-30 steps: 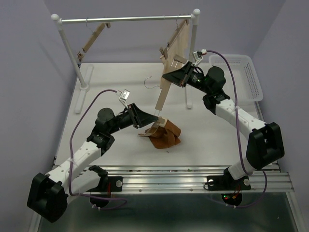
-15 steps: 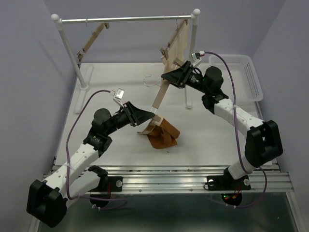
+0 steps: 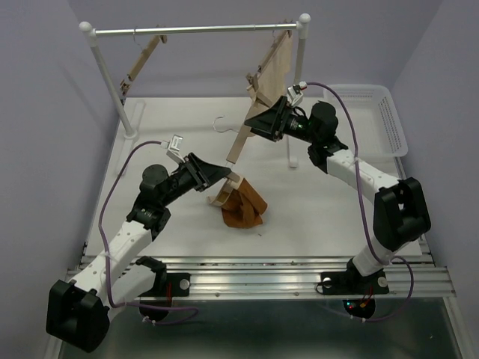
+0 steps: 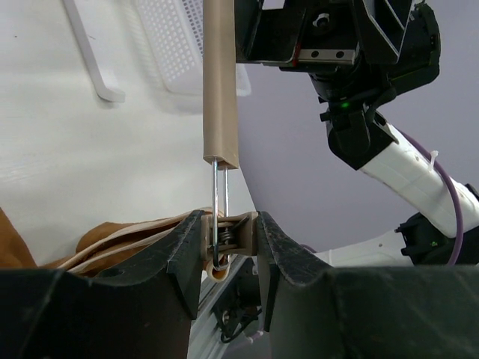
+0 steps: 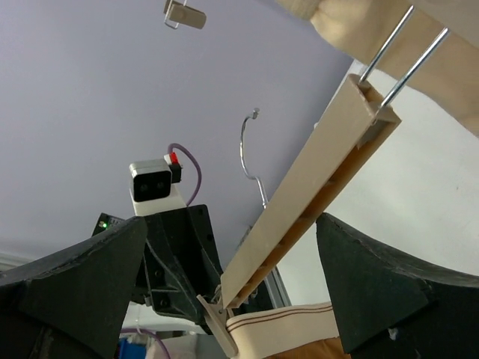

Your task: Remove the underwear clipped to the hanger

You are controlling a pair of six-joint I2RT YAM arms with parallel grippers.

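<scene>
The hanger point(image 3: 241, 142) is a light-wood bar tilted over the table, with its wire hook point(image 3: 219, 122) pointing left. My left gripper point(image 3: 224, 173) is shut on the metal clip point(image 4: 227, 241) at the bar's low end, one finger on each side of it. The rust-brown underwear point(image 3: 243, 208) hangs from that end onto the table, its pale waistband point(image 5: 288, 323) reaching up to the clip. My right gripper point(image 3: 256, 122) stands open around the bar's upper end point(image 5: 299, 217), its fingers well clear of the wood.
A white clothes rack point(image 3: 194, 30) spans the back. A bare wooden hanger point(image 3: 146, 60) hangs on its left, and a cream-beige garment point(image 3: 278, 67) hangs on its right, just behind my right gripper. A white basket point(image 3: 383, 112) sits at the right edge.
My right gripper has opened wide and let go of the bar's upper end. My left gripper has carried the clip, the hanger and the underwear a little to the left.
</scene>
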